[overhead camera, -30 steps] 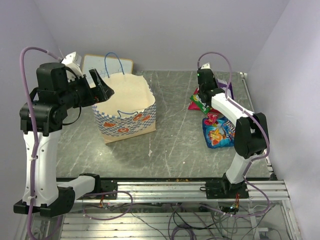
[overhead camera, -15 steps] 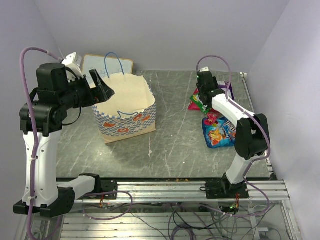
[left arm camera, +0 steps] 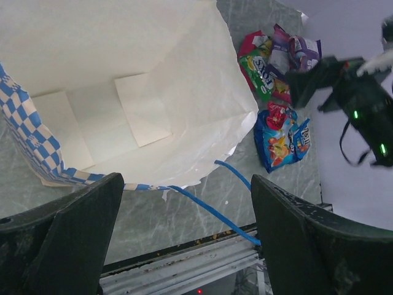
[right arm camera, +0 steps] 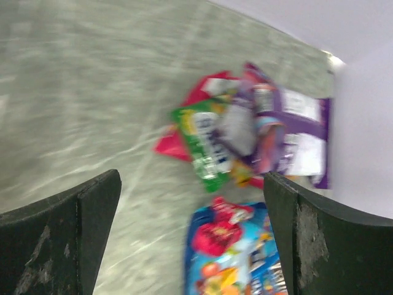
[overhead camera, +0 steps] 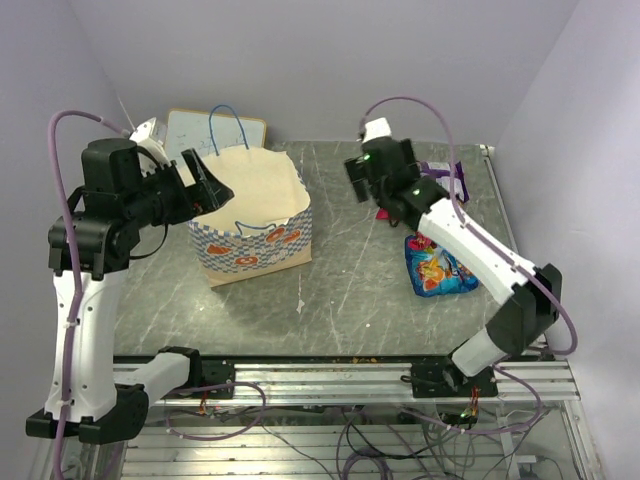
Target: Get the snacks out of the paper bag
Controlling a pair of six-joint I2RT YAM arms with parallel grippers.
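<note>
One paper bag (overhead camera: pixel 250 215) stands upright and open-mouthed at the left rear of the surface (overhead camera: pixel 340 290), against a single whiteboard (overhead camera: pixel 190 128), with the left fingers (left arm camera: pixel 67 239) spread wide, gripping nothing, directly above its mouth. At least five snacks (right arm camera: pixel 245 141), overlapping red, green and purple with a larger blue packet (right arm camera: pixel 233 264) alongside, lie near the right rear edge, well apart from the bag across open surface. The right fingers (right arm camera: pixel 55 239), equally wide and empty, hover on the heap's bag side.

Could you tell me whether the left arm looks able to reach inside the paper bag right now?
Probably yes: the open left gripper hangs just above the paper bag, whose mouth gapes wide with nothing across it.
</note>
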